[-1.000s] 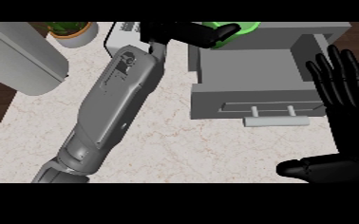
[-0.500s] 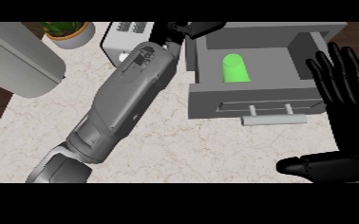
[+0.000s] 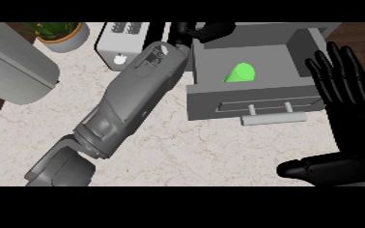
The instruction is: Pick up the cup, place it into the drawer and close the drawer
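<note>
The green cup (image 3: 240,73) lies tilted on its side inside the open grey drawer (image 3: 214,107), left of the middle. My left hand (image 3: 204,30) hovers over the drawer's back left corner, open, apart from the cup, partly cut off by the view's top. The left forearm (image 3: 135,96) runs diagonally across the counter to it. My right hand (image 3: 336,84) rests open at the right edge, fingers up, just right of the drawer's front. The drawer's bar handle (image 3: 273,119) faces me.
A potted plant (image 3: 61,35) stands at the back left, with a white appliance (image 3: 122,43) beside it. A large grey rounded object (image 3: 21,77) fills the left edge. Marble counter (image 3: 192,154) stretches in front of the drawer.
A second ago my left hand held the cup above the drawer's back. It let go, the cup dropped in and has since tipped over. The right hand stayed still.
</note>
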Action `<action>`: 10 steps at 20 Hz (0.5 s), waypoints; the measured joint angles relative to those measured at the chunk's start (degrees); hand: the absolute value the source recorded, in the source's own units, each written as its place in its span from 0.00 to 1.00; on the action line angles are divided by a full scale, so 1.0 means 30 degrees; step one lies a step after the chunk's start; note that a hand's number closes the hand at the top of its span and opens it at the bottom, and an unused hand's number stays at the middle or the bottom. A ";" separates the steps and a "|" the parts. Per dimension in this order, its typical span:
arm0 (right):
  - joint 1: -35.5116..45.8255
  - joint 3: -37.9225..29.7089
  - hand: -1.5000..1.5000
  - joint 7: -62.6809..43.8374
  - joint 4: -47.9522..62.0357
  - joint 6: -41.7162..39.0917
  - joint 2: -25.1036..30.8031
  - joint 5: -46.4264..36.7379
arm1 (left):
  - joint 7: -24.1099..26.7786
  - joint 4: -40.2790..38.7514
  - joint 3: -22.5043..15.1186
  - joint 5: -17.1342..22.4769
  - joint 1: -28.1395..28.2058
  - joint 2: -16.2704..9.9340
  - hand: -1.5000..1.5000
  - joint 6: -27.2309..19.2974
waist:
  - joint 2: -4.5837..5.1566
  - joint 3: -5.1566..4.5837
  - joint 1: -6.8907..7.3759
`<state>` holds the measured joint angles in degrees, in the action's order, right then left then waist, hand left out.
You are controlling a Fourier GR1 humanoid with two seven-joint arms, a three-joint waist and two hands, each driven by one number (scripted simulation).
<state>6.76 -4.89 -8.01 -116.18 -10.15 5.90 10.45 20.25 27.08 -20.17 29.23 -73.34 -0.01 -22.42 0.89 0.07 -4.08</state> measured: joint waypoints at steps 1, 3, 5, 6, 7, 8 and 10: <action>0.0106 -0.0156 0.00 -0.0086 -0.0009 -0.0044 0.0137 0.0116 | 0.0090 -0.0275 -0.0265 0.0114 -0.0103 0.0005 1.00 0.0034 | 0.0011 -0.0001 -0.0030; 0.0014 0.0053 0.00 -0.0036 -0.0007 -0.0129 0.0075 0.0043 | 0.0081 -0.0529 -0.0977 0.0525 -0.0238 0.0003 1.00 -0.0213 | 0.0038 0.0001 -0.0208; -0.0111 -0.0018 0.00 -0.0029 -0.0145 -0.0222 0.0078 0.0276 | -0.0028 -0.0833 -0.1657 0.0779 -0.0316 0.0004 1.00 -0.0455 | 0.0056 0.0006 -0.0341; -0.0125 0.0180 0.00 0.0108 -0.0022 -0.0215 -0.0016 0.0051 | -0.0050 -0.1054 -0.1956 0.0788 -0.0433 0.0004 1.00 -0.0523 | 0.0071 0.0005 -0.0348; -0.0033 0.0309 0.00 0.0087 0.0040 -0.0152 -0.0090 -0.0061 | -0.0166 -0.1255 -0.2294 0.0786 -0.0556 0.0003 1.00 -0.0646 | 0.0085 0.0007 -0.0368; 0.0013 0.0386 0.00 -0.0011 -0.0077 -0.0094 -0.0159 -0.0032 | -0.0166 -0.1421 -0.2605 0.0816 -0.0566 0.0000 0.00 -0.0755 | 0.0107 0.0008 -0.0461; 0.0031 0.0271 0.00 0.0203 -0.0009 -0.0265 -0.0073 0.0103 | -0.0383 -0.1683 -0.3253 0.0833 -0.0698 0.0002 0.00 -0.1085 | 0.0140 0.0012 -0.0592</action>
<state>6.86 -4.08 -7.40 -116.20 -10.94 5.68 10.75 19.10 22.03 -29.93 31.73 -75.43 -0.01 -25.68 1.31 0.11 -5.86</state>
